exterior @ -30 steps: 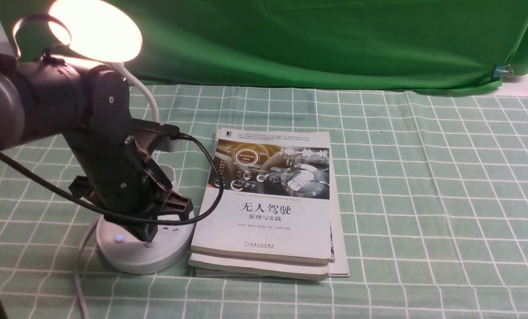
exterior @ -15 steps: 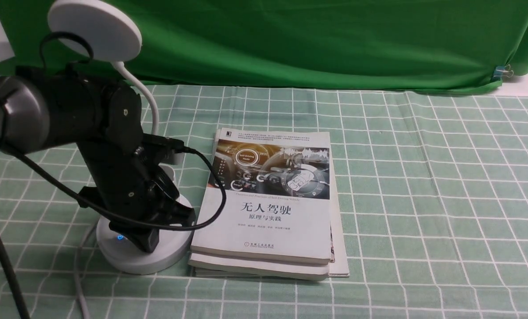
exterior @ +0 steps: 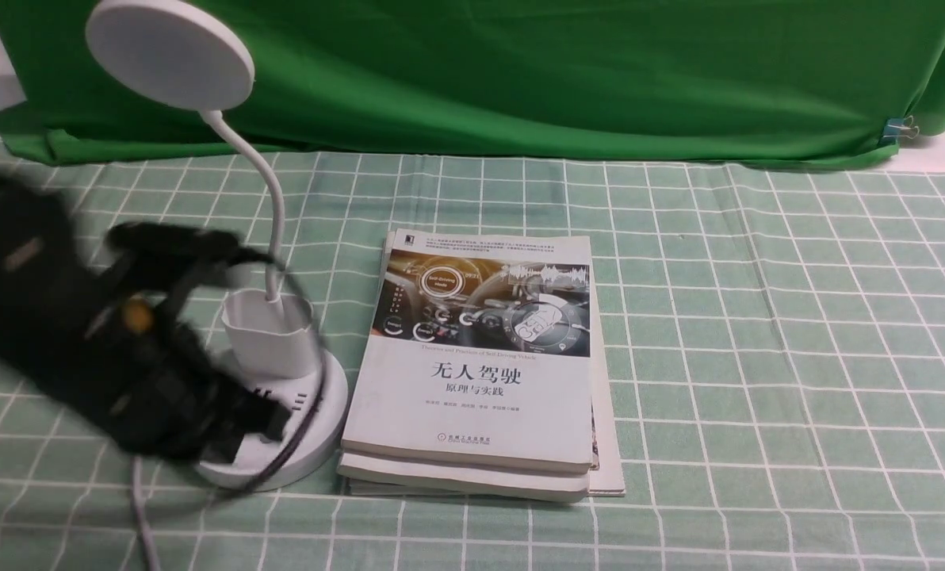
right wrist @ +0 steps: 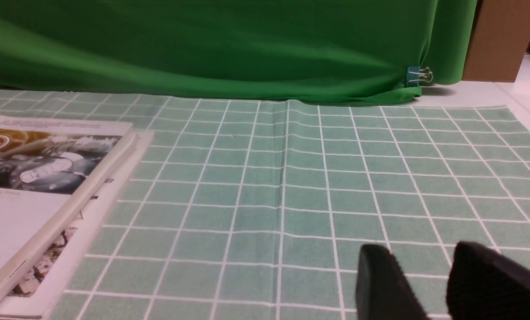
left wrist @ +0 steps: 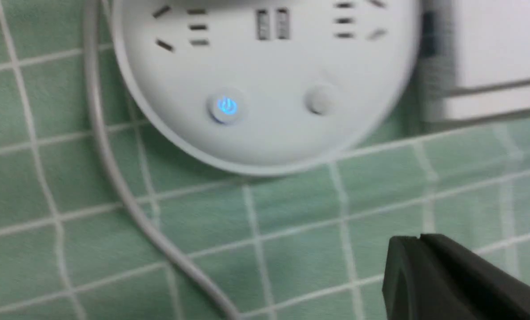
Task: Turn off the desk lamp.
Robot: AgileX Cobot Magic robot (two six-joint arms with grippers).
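The white desk lamp stands at the left, its disc head (exterior: pixel 170 54) dark, on a thin neck (exterior: pixel 274 198) above a small cup (exterior: pixel 268 331) and a round base (exterior: pixel 318 412). In the left wrist view the base (left wrist: pixel 269 71) shows sockets, a blue-lit power button (left wrist: pixel 226 106) and a plain button (left wrist: pixel 320 98). My left gripper (exterior: pixel 270 420) is a dark blur over the base's near left side. In its wrist view the left gripper (left wrist: pixel 418 242) is shut and empty, over the cloth just short of the base. My right gripper (right wrist: pixel 420 251) is open and empty, low over the cloth.
A stack of books (exterior: pixel 480 365) lies right beside the base; it also shows in the right wrist view (right wrist: pixel 25 178). The lamp's grey cord (exterior: pixel 143 523) runs off the near edge. A green backdrop (exterior: pixel 520 71) hangs behind the green checked cloth (exterior: pixel 758 317).
The lamp head was lit a second ago and is now dark. My left arm has pulled back from the base, up and to the left, and is blurred with motion.
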